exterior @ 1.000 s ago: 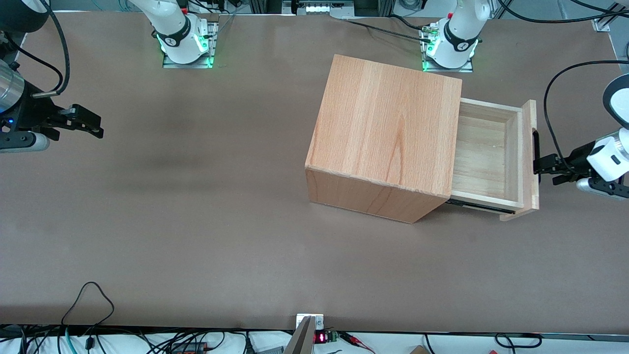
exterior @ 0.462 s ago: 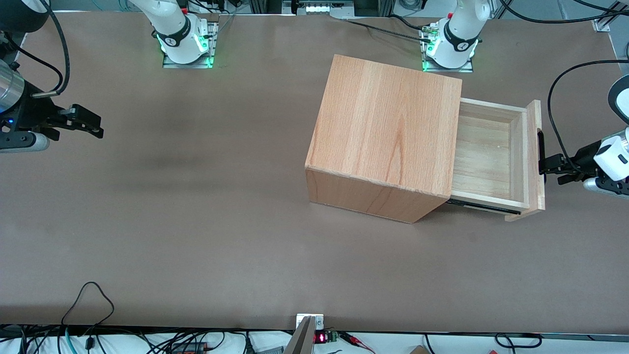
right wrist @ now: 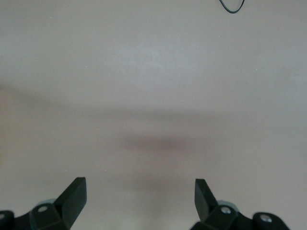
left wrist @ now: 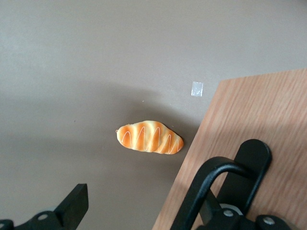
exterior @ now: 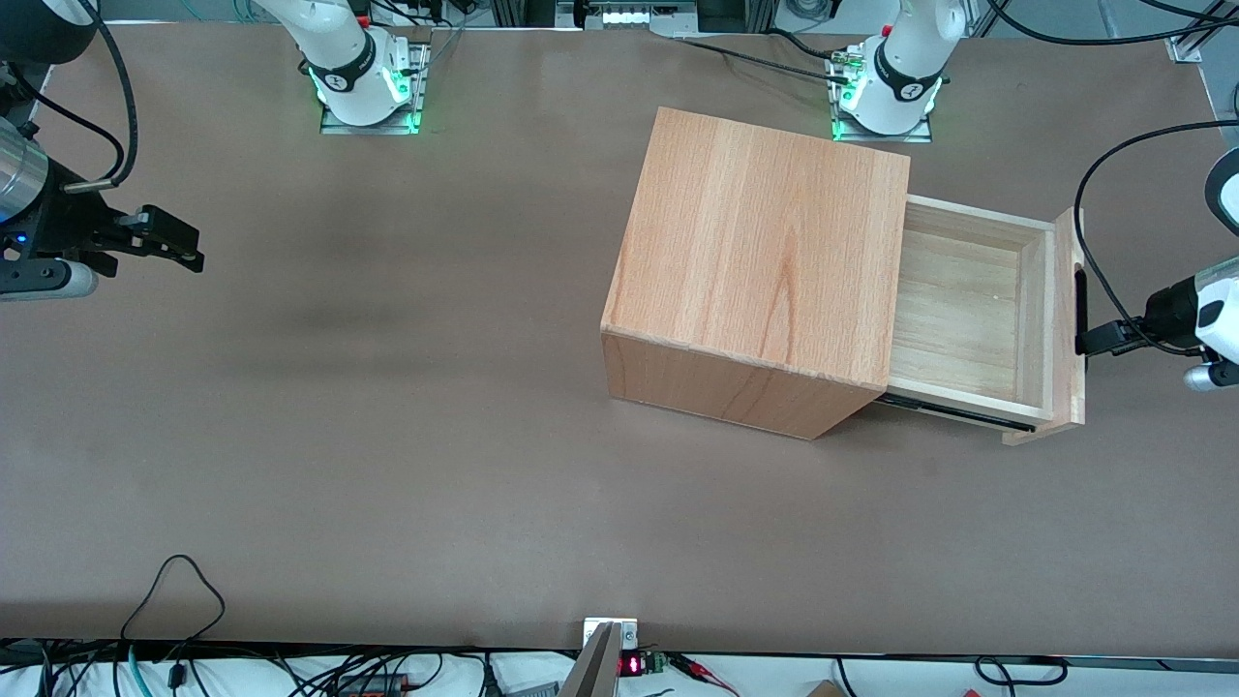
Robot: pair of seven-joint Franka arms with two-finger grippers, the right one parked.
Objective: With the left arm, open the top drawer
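In the front view the wooden cube cabinet (exterior: 765,242) stands on the brown surface (exterior: 387,436), toward the working arm's end. The top drawer (exterior: 968,310) stands well out of the cabinet at its 3 o'clock side, the shallow light-wood tray open to view with nothing in it. Its flat front panel (exterior: 1068,319) forms the outermost edge, and the black bar handle (exterior: 1081,300) sits on the panel's outer face. The left arm (exterior: 1215,305) reaches in from 3 o'clock of the drawer, and its black claw (exterior: 1094,339) is right at the handle, touching it.

In the left wrist view the claw is spread wide. One finger (left wrist: 74,206) hangs free over the surface, well apart from the wood. The other is at the handle (left wrist: 216,182), whose black bar loops in front of it, close against the panel (left wrist: 259,115). The claw is not closed around the bar. A small orange-striped bread roll (left wrist: 149,137) lies on the surface just beside the panel's edge, and a little square of clear tape (left wrist: 197,89) sticks to the surface near it.

The right wrist view shows only bare surface and a loop of black cable (right wrist: 232,7).
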